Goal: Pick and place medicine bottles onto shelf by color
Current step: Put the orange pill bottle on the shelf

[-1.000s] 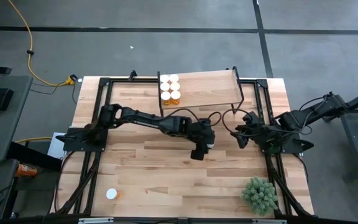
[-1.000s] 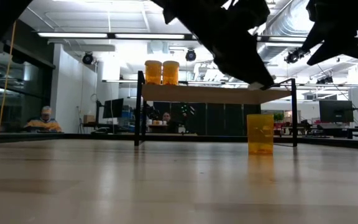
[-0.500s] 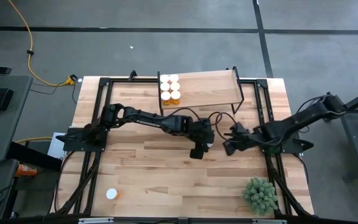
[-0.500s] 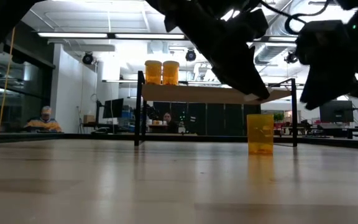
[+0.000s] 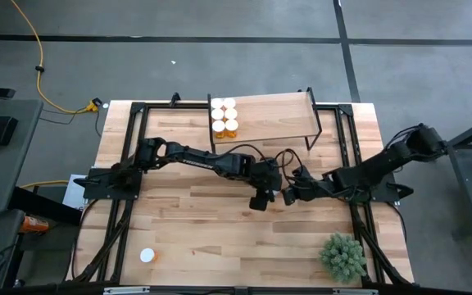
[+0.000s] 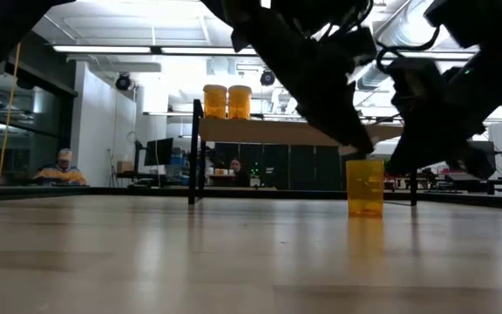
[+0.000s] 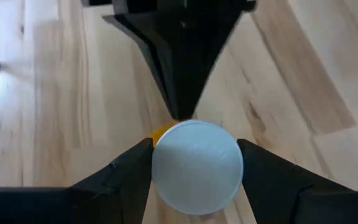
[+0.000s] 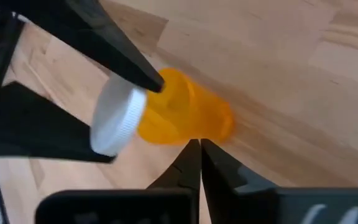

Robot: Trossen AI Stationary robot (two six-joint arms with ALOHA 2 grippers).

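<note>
One medicine bottle (image 6: 364,187), amber with a white cap (image 7: 196,169), stands upright on the tabletop near the middle. My left gripper (image 5: 260,199) reaches down over it and is shut on it. My right gripper (image 5: 288,197) comes in low from the right, shut, with its tips (image 8: 199,146) at the bottle's amber wall (image 8: 185,115). The shelf (image 5: 277,115) stands at the table's far edge with several capped bottles (image 5: 224,115) at its left end. Another bottle (image 5: 147,256) stands on its base near the front left. My left gripper pinches the white cap's rim (image 7: 157,165) between its two fingers (image 7: 129,168), one on each side. The fingers point down from above. The bottle stands upright with its base on the table. My right gripper's shut tips are at the upper amber wall, coming from the table's right. I cannot tell whether they touch it.
A small green plant (image 5: 342,256) sits at the table's near right corner. The shelf's black legs (image 6: 194,153) stand behind the bottle. Both arms meet at the table's centre. In the low view, people sit at desks in the room beyond.
My right gripper has travelled from the table's right side toward the left, down to the bottle under my left gripper, and has shut. My left gripper has come down a little, and the bottle has kept still.
</note>
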